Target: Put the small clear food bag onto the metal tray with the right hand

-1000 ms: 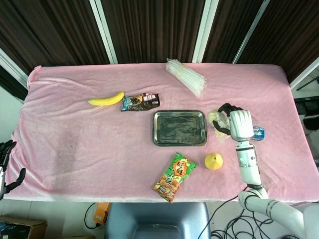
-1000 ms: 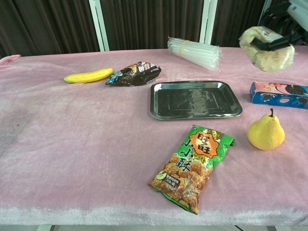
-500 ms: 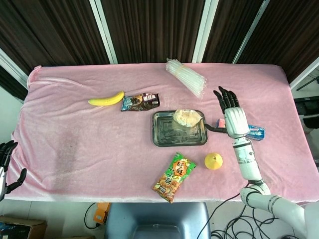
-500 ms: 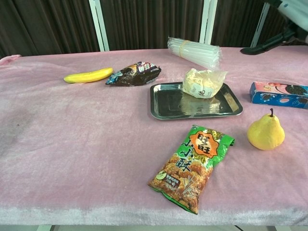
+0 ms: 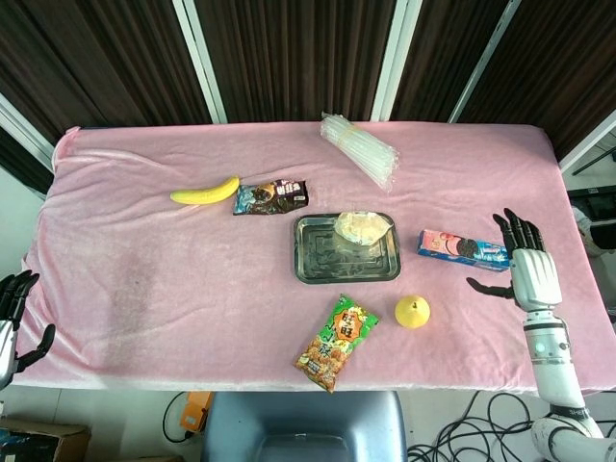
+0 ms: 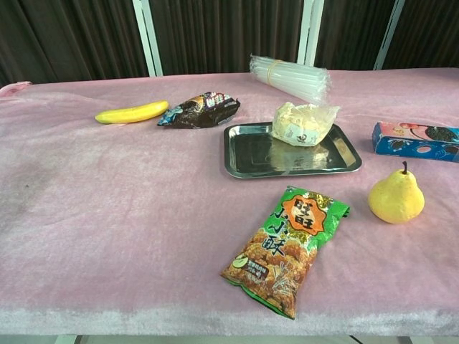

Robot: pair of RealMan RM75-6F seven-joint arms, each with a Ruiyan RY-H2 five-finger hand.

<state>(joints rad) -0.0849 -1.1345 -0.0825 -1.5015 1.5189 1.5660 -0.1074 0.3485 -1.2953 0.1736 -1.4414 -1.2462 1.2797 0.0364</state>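
Observation:
The small clear food bag [image 5: 362, 227] [image 6: 303, 124] with pale crumbly contents lies on the back part of the metal tray [image 5: 322, 262] [image 6: 265, 159], a little right of centre. My right hand [image 5: 525, 269] hovers at the table's right edge, fingers spread and holding nothing, well clear of the tray; the chest view does not show it. My left hand [image 5: 12, 313] hangs off the table's left front corner, fingers apart and empty.
A yellow pear [image 5: 412, 311] [image 6: 396, 198] and a green snack packet [image 5: 336, 342] [image 6: 288, 246] lie in front of the tray. A blue biscuit box [image 5: 463, 248] [image 6: 416, 140] sits right of it. Behind are a banana [image 5: 205, 192], a dark snack packet [image 5: 270, 196] and clear sleeves [image 5: 360, 148].
My right hand carried the bag over the tray, let it go there, then drew back right to the table edge. The bag now rests on the tray.

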